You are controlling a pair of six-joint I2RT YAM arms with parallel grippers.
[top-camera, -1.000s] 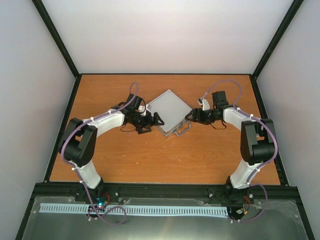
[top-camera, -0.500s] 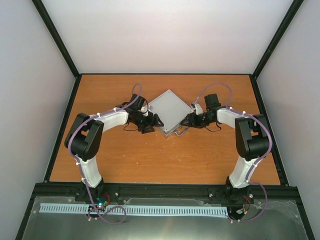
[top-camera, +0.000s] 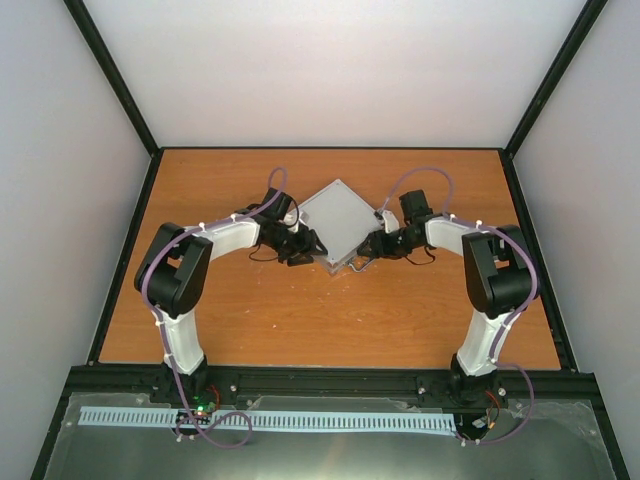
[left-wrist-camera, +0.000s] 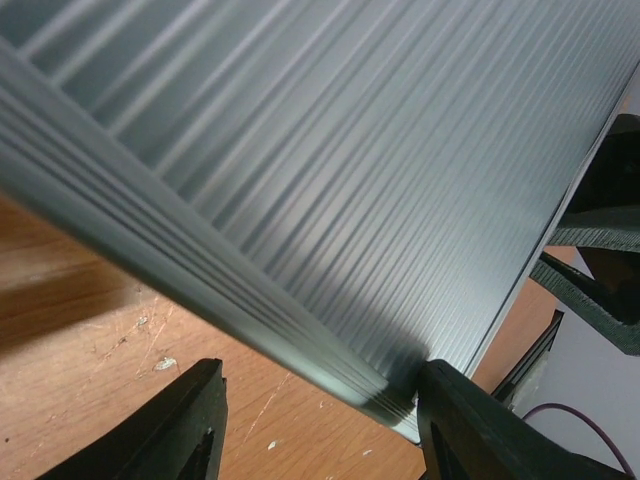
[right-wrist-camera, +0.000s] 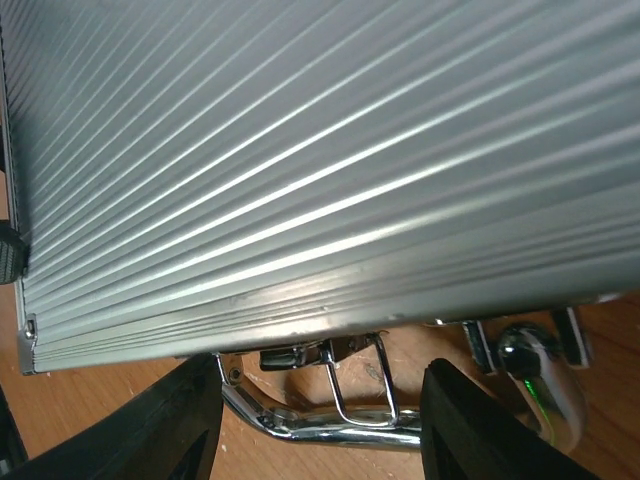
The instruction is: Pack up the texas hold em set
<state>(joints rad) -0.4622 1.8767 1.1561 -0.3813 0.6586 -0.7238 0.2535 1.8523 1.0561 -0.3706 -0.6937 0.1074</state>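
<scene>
The texas hold em set shows as a closed ribbed silver case (top-camera: 338, 222), lying cornerwise mid-table. Its chrome handle (top-camera: 358, 264) points toward me. My left gripper (top-camera: 312, 247) is low at the case's left near edge, open. In the left wrist view the case's corner (left-wrist-camera: 400, 395) sits between the fingers; the right finger (left-wrist-camera: 470, 420) is at that corner and the left finger (left-wrist-camera: 190, 420) stands clear of the case over bare wood. My right gripper (top-camera: 368, 248) is open at the handle side. Its fingers straddle the latch (right-wrist-camera: 300, 352) and handle (right-wrist-camera: 330, 430) without touching them.
The wooden tabletop (top-camera: 300, 310) is bounded by a black frame (top-camera: 130, 240) and white walls. Cables loop above both wrists. The handle's other end shows at the right of the right wrist view.
Both arms have moved in toward the case from either side. Both grippers' jaws have narrowed. The case has stayed in place.
</scene>
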